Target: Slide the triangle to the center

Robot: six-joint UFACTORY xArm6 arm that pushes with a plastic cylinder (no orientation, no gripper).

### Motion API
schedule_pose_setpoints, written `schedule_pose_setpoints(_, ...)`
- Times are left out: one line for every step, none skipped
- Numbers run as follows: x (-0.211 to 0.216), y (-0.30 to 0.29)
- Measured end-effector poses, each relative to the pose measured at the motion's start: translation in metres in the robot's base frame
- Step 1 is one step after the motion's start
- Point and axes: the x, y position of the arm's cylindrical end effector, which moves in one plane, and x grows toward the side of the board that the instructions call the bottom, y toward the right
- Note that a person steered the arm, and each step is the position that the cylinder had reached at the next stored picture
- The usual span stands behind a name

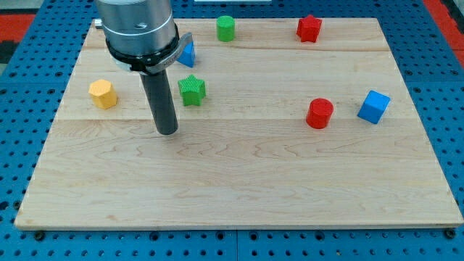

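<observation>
A blue triangle [188, 54] sits near the view's top left, partly hidden behind the arm's grey housing. My tip [167, 131] rests on the wooden board [239, 181], below the triangle and apart from it. A green star [192, 90] lies just right of the rod, between the tip and the triangle. The tip touches no block.
A yellow hexagon block [103, 93] lies at the left. A green cylinder [226, 28] and a red star [309, 28] sit along the top edge. A red cylinder [319, 113] and a blue cube [373, 106] lie at the right.
</observation>
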Motion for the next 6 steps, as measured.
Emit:
schedule_pose_setpoints(-0.038,-0.026)
schedule_pose_setpoints(-0.103,-0.03)
schedule_pose_setpoints(-0.149,-0.03)
schedule_pose_setpoints(-0.184,-0.025)
schedule_pose_setpoints(-0.198,-0.001)
schedule_pose_setpoints(-0.12,0.057)
